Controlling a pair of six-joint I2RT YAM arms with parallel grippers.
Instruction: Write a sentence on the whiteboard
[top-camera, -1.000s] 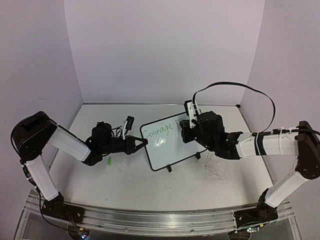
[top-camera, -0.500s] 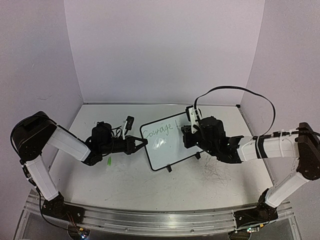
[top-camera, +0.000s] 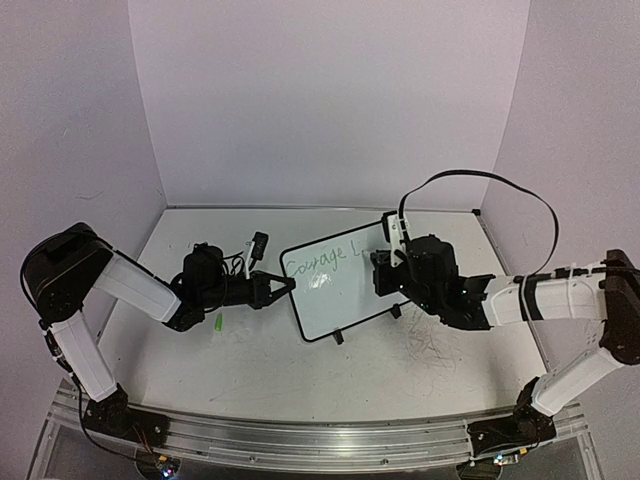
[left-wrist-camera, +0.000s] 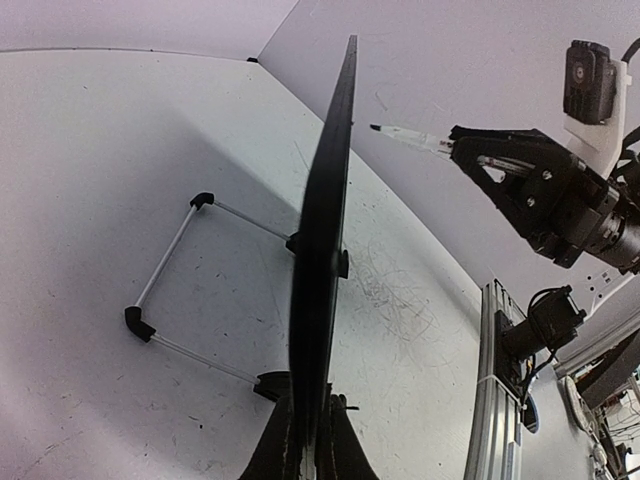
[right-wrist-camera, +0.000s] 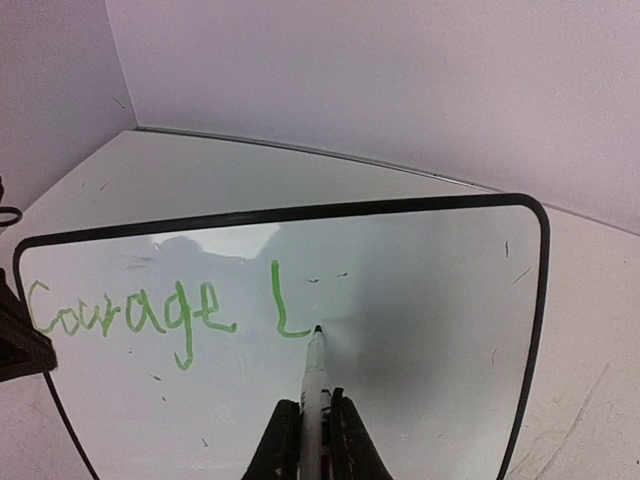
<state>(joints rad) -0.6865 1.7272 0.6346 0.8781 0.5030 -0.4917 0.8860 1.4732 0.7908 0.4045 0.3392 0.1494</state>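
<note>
while the left end effector (top-camera: 283, 287) has stayed pinched shut on the left rim of the whiteboard (top-camera: 335, 290), the right end effector (top-camera: 386, 272) has slid toward the right of the top view, and its black cable loop (top-camera: 480, 176) has swung along with it. its fingers are closed tight on a slim white marker (right-wrist-camera: 313, 372), whose dark tip is just off the board near the foot of an l-shaped stroke. the sentence (right-wrist-camera: 130, 312) so far reads "courage" in thin green script (the stroke sits just right of it), across the left of the glossy panel. the board, a thin rounded-corner rectangle framed in black, stands mid-frame on the scuffed white surface (top-camera: 300, 370), propped by a wire stand with black feet (left-wrist-camera: 138, 322).
</note>
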